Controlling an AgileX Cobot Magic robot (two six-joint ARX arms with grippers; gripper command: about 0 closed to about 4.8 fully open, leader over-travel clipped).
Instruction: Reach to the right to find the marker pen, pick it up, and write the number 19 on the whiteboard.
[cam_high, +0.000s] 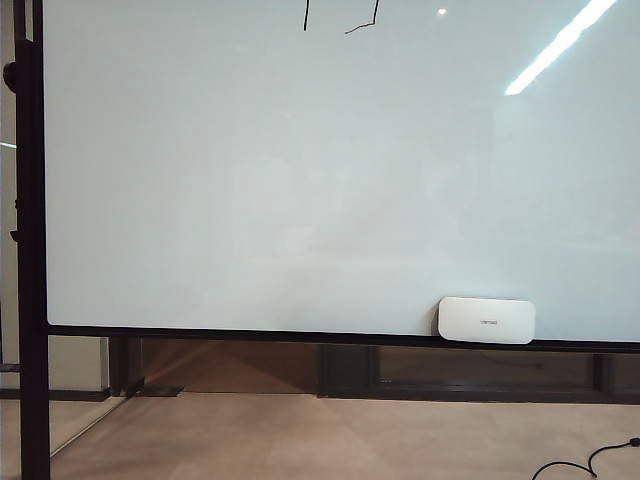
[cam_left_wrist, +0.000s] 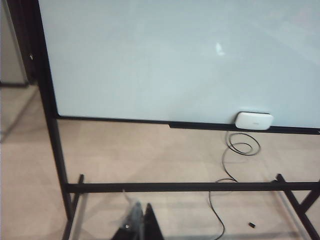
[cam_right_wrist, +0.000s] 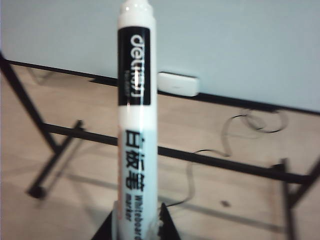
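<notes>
The whiteboard (cam_high: 300, 200) fills the exterior view, and no gripper shows there. At the board's top edge are thin black strokes of the number 19: a short vertical line (cam_high: 306, 15) and a hooked line (cam_high: 365, 22), both cut off by the frame. In the right wrist view my right gripper (cam_right_wrist: 136, 225) is shut on the white marker pen (cam_right_wrist: 136, 125), which stands up from the jaws toward the board (cam_right_wrist: 240, 45). My left gripper (cam_left_wrist: 141, 225) hangs back from the board (cam_left_wrist: 175, 60) above the floor. It is blurred, its tips together with nothing between them.
A white rounded eraser (cam_high: 486, 320) sits on the board's lower rail, right of centre. The black stand has a left post (cam_high: 30, 250) and a low crossbar (cam_left_wrist: 190, 187). A dark cable (cam_left_wrist: 240, 145) coils on the floor under the eraser. A small dark object (cam_left_wrist: 252, 225) lies nearby.
</notes>
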